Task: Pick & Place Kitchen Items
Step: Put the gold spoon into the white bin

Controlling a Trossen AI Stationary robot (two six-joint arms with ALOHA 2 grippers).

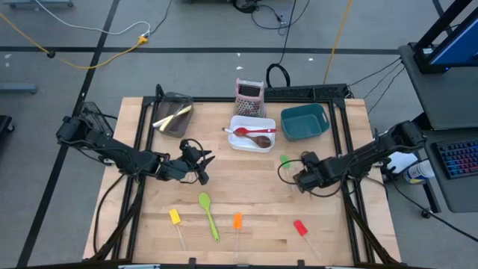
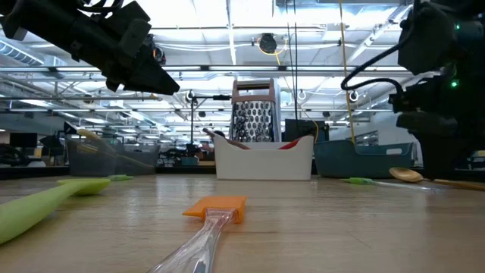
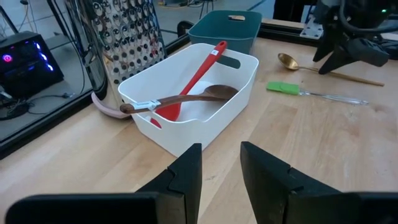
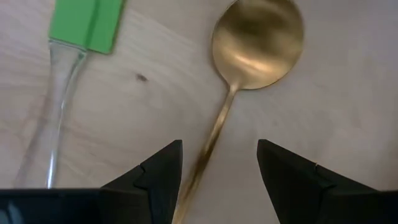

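Wooden bench (image 1: pixel 254 239) on grey floor with cables; far behind, big hall with strip lights. White bin (image 1: pixel 252 133) mid-far holds red spoon (image 1: pixel 250 131), wooden spoon (image 1: pixel 261 140). Grater (image 1: pixel 249 97) behind it, teal bin (image 1: pixel 305 122) right, mesh bin (image 1: pixel 173 116) left. Near edge: yellow spatula (image 1: pixel 175 217), green spoon (image 1: pixel 207 211), orange spatula (image 1: pixel 237 221), red spatula (image 1: pixel 300 228). Left gripper (image 1: pixel 200 166) jaws spread, empty. Right gripper (image 4: pixel 217 165) jaws spread, straddling gold spoon (image 4: pixel 255 43) beside green spatula (image 4: pixel 87 25).

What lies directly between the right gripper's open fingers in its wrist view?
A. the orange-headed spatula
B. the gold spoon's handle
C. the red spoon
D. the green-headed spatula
B: in the right wrist view the gold spoon runs its handle down between the open fingers of the right gripper, while the green-headed spatula lies off to one side.
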